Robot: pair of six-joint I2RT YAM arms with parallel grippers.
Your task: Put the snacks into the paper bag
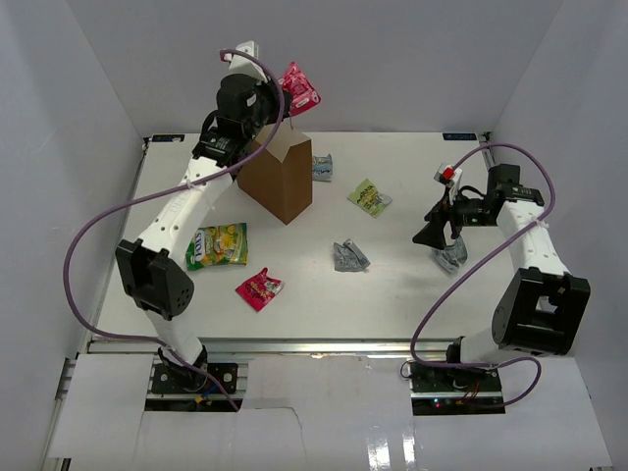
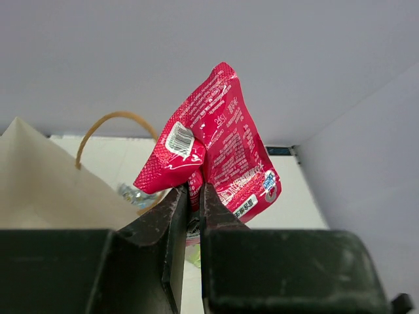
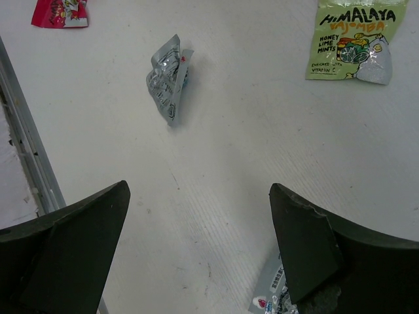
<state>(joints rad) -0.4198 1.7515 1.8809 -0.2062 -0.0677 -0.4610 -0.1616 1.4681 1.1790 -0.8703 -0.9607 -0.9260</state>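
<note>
My left gripper (image 1: pixel 282 95) is shut on a red-pink snack packet (image 1: pixel 300 89) and holds it high above the open top of the brown paper bag (image 1: pixel 280 182). In the left wrist view the packet (image 2: pixel 219 147) sticks up from the closed gripper (image 2: pixel 194 191), with the bag's pale wall (image 2: pixel 39 183) and loop handle (image 2: pixel 108 119) to the left. My right gripper (image 1: pixel 439 235) is open and empty, low over the table beside a grey-blue packet (image 1: pixel 451 258). In the right wrist view that packet (image 3: pixel 273 299) lies by the right finger of the gripper (image 3: pixel 200 190).
Loose packets lie on the table: a yellow-green one (image 1: pixel 218 245) and a red one (image 1: pixel 260 288) at the left, a grey one (image 1: pixel 349 256) in the middle, a yellow-green mints packet (image 1: pixel 370 197) and a grey-blue one (image 1: pixel 323 167) near the bag. White walls enclose the table.
</note>
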